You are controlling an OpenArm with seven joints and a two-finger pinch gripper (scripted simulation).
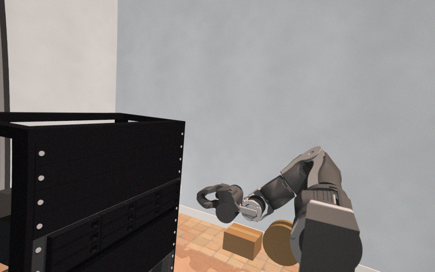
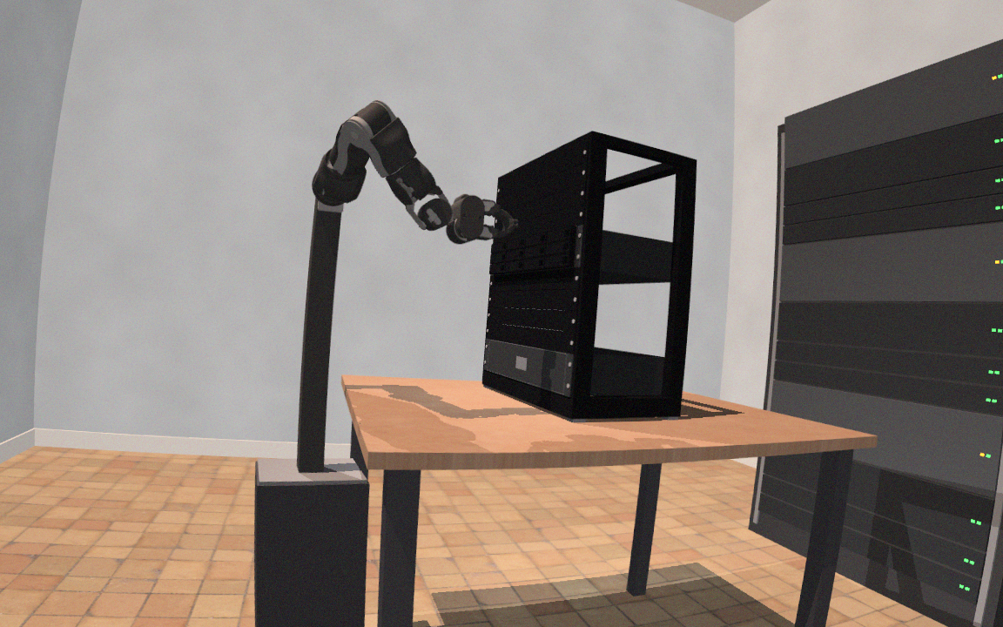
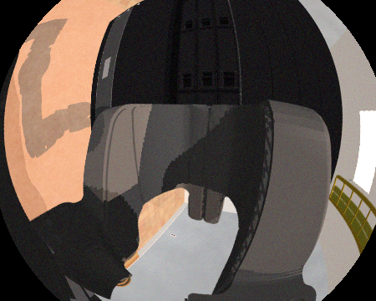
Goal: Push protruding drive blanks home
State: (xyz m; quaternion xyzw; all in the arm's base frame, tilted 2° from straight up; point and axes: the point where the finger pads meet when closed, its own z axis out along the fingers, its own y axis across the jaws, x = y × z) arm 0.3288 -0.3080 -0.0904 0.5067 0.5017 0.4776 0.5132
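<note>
Three rows of drive blanks (image 1: 129, 211) are seen set into the front of the storage chassis (image 1: 111, 221), which is mounted partway up a black open-frame rack (image 2: 592, 233) placed on a wooden table (image 2: 489, 444). From the top view the blanks appear level with one another, though the dark faces make small differences hard to judge. The arm's gripper (image 1: 201, 199) is held in the air just off the rack's front corner, apart from the chassis, at about the height of the blank rows; its fingers are clenched together with nothing between them. In the wrist view the closed fingertips are shown pointed toward the grid of blanks (image 3: 206, 79). A tall server cabinet (image 2: 902, 312) with green indicator lights is seen beside the table, and a cardboard box (image 1: 242, 240) is seen on the tiled floor (image 2: 138, 529).
</note>
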